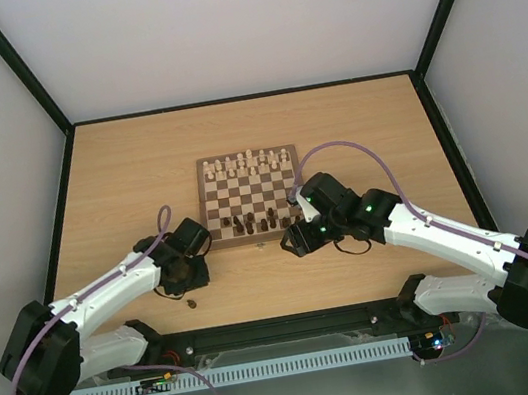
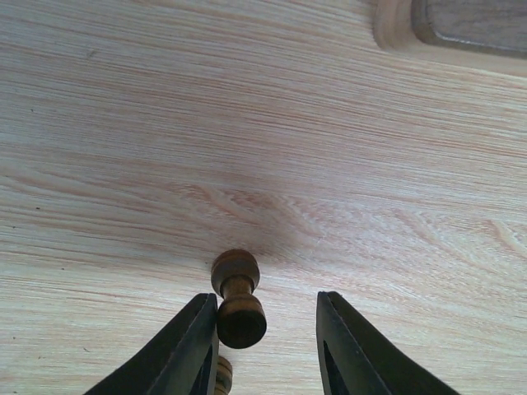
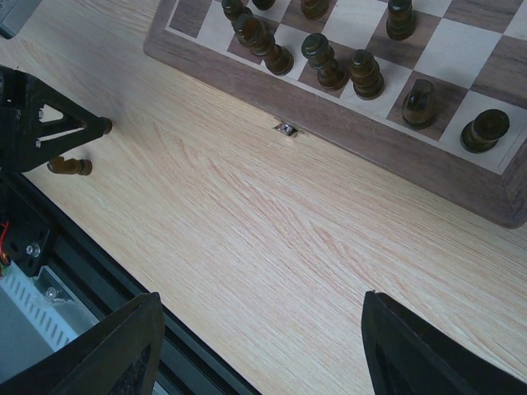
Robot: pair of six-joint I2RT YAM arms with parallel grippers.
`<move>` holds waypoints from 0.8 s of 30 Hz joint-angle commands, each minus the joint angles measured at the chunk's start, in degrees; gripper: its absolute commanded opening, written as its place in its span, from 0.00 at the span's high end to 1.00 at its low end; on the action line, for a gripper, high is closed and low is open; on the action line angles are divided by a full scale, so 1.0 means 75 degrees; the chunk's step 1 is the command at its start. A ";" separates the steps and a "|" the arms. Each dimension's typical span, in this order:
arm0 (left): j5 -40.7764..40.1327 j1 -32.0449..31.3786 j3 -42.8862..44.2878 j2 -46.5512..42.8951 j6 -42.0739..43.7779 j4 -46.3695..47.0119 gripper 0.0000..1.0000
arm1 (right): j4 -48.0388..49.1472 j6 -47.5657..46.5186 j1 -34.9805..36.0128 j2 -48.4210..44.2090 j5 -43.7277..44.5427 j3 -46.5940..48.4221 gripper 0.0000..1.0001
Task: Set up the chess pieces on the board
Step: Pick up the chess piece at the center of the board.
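Looking from above, you see the board [image 1: 204,172] mid-table, dark chess pieces [image 1: 248,222] on its near rows, and the left gripper [image 1: 184,277] low beside its near-left corner. Your left wrist view shows a fallen dark pawn [image 2: 238,298] between parted fingers [image 2: 193,346], touching only one. Your right wrist view shows the right gripper [image 3: 259,321] spread wide above the table [image 3: 247,222], near the board's edge.

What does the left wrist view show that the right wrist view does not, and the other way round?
Only the left wrist view: a close-up of one dark chess piece lying on its side between the left gripper's open fingers, touching one finger. Only the right wrist view: several dark chess pieces on the board's near squares, a small metal latch on its edge, and the right gripper open, holding nothing. Both: the wooden table and part of the board.
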 commanded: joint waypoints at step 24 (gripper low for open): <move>-0.0119 0.0045 0.0488 0.0260 0.0253 -0.0555 0.87 | -0.0076 -0.0002 0.0135 0.0039 0.0164 -0.0150 0.34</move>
